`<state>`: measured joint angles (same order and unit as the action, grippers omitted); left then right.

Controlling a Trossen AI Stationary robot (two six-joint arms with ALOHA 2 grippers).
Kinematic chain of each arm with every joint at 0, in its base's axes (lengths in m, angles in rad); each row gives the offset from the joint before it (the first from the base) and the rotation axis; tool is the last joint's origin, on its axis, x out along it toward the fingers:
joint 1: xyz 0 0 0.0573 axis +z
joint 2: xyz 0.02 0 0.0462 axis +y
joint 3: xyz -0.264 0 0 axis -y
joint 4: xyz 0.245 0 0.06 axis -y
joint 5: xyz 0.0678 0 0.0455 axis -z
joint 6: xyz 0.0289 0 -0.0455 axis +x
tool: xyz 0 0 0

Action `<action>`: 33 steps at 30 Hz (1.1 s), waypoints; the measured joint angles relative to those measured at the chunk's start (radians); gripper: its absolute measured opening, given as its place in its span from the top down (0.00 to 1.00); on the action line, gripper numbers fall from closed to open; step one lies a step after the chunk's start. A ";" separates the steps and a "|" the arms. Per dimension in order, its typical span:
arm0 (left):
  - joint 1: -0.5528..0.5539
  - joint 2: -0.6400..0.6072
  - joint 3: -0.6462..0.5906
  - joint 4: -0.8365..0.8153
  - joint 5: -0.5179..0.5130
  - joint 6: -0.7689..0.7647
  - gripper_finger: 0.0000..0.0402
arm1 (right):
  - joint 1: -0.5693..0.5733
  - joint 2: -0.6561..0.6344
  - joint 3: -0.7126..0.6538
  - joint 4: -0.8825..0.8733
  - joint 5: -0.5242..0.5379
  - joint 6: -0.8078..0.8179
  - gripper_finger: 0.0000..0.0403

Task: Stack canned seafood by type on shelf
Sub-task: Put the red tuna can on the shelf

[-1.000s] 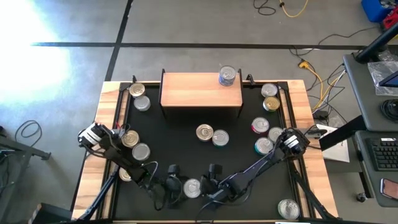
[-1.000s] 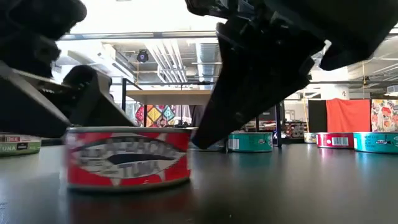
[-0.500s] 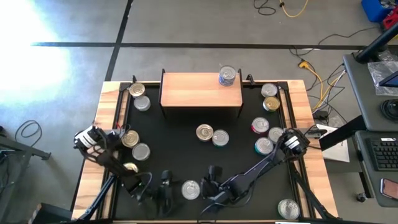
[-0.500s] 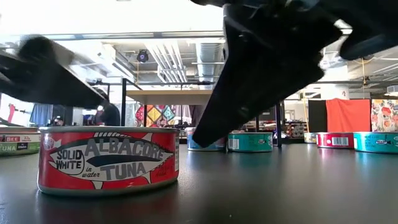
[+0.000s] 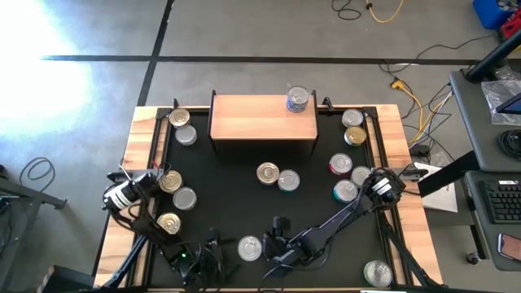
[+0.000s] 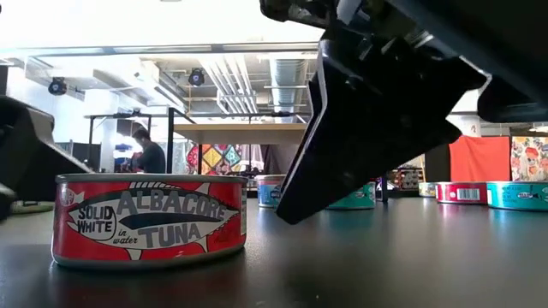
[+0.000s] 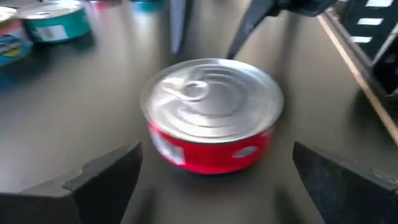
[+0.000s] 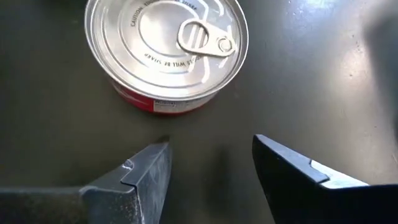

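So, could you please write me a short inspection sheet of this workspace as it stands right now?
Surface: black-topped table with wooden edges, no spills seen.
Job's things: light-wood shelf on dark legs holds one silver-lidded can at its right end; the other round tins lie scattered on the table, including a red-labelled albacore tuna can at the front.
Clutter: nothing seen on the table.
Grippers: left gripper open, fingers short of the tuna can, not touching; right gripper open beside it, holding nothing.
Cables: yellow and black leads on the floor.
Surroundings: grey floor, desk with keyboard, a person far behind.
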<state>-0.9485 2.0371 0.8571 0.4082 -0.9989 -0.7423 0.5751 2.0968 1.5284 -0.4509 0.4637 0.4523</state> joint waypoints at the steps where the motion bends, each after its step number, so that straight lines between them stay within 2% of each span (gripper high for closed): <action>1: 0.000 0.010 0.013 0.001 0.006 0.001 0.00 | 0.000 0.000 0.000 0.004 0.000 -0.005 0.46; 5: 0.015 0.074 0.057 -0.003 0.012 0.009 0.00 | -0.006 0.000 -0.006 0.031 0.000 -0.051 0.47; 11: 0.032 0.151 0.119 0.018 -0.064 0.009 0.00 | -0.019 0.001 -0.014 0.069 -0.011 -0.074 0.48; 17: 0.063 0.167 0.141 0.013 -0.103 0.044 0.00 | -0.026 0.051 -0.019 0.165 -0.071 -0.113 0.51; 23: 0.104 0.162 0.135 0.036 -0.030 0.107 0.00 | -0.037 0.076 -0.021 0.210 -0.028 -0.111 0.52; 29: 0.105 0.159 0.135 0.041 -0.023 0.173 0.00 | -0.039 0.067 -0.018 0.180 -0.031 -0.116 0.52; 33: 0.110 0.150 0.135 0.044 0.003 0.179 0.04 | -0.030 0.047 -0.019 0.156 -0.047 -0.132 0.52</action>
<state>-0.8383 2.1875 0.9924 0.4523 -0.9964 -0.5628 0.5450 2.1435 1.5097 -0.2950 0.4170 0.3205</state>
